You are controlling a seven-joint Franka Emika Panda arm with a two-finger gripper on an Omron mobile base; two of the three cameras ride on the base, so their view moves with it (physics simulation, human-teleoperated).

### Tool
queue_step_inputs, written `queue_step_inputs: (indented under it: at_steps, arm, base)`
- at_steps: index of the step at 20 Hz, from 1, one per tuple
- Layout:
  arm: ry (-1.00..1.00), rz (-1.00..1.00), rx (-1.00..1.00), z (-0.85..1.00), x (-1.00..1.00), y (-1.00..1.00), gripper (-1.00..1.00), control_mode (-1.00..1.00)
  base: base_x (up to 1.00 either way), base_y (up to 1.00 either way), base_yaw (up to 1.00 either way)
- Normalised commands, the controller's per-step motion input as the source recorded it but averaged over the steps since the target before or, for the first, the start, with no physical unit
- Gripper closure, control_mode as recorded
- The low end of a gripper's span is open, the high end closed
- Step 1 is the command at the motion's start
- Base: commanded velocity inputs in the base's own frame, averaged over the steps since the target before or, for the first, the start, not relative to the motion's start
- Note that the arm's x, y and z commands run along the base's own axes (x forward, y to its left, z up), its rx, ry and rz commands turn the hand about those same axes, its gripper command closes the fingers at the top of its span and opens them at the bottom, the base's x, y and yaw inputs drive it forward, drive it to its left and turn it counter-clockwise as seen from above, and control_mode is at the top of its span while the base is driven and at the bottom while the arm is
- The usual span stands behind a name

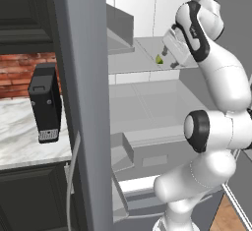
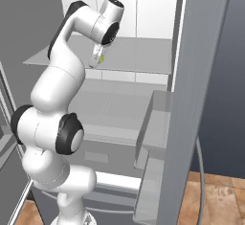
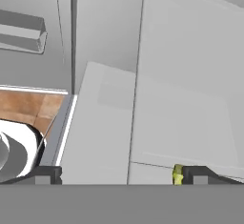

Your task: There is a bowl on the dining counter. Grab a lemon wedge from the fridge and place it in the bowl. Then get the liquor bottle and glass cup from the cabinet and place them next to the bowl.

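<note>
**Inspector:** Nearest first. The gripper [image 3: 119, 175] stands released, jaws spread wide with nothing held between them. It is inside the open fridge [image 1: 147, 102], just over the upper shelf [image 2: 139, 56].

**Assistant:** And the lemon wedge [image 1: 159, 59]?

**Inspector:** It lies on that shelf. In the hand view a sliver of yellow-green [image 3: 177, 174] sits right against one dark fingertip [image 3: 202, 175], off to that side rather than centred in the gap.

**Assistant:** Risk?

**Inspector:** In my judgement, closing from here could pinch only the wedge's edge or nudge it along the shelf, because it sits off-centre. A small wedge may also squirt out of the pads. The fridge door [image 1: 81, 102] stands close beside the arm, so a wide swing on the way out could strike it.

**Assistant:** What can't be made out?

**Inspector:** Whether finger and wedge actually touch: the hand view crops both at its lower edge. In the right base view the hand covers most of the wedge, and I cannot tell how it lies. Farther back, the fridge's rear wall is plain, with little detail.
</note>
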Motion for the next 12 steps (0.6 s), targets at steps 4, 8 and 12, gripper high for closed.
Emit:
queue_step_inputs:
  at_steps: [4,8,12]
  arm:
    - [0.01,0.0,0.06,0.0,0.13,0.0,-1.0,-1.0]
    - [0.05,0.0,0.05,-0.03,0.24,0.0,-1.0,-1.0]
    - [0.03,0.0,0.05,0.0,0.26,0.0,-1.0,-1.0]
  base:
    - [0.0,0.0,0.0]
    - [0.0,0.0,0.0]
    - [0.0,0.0,0.0]
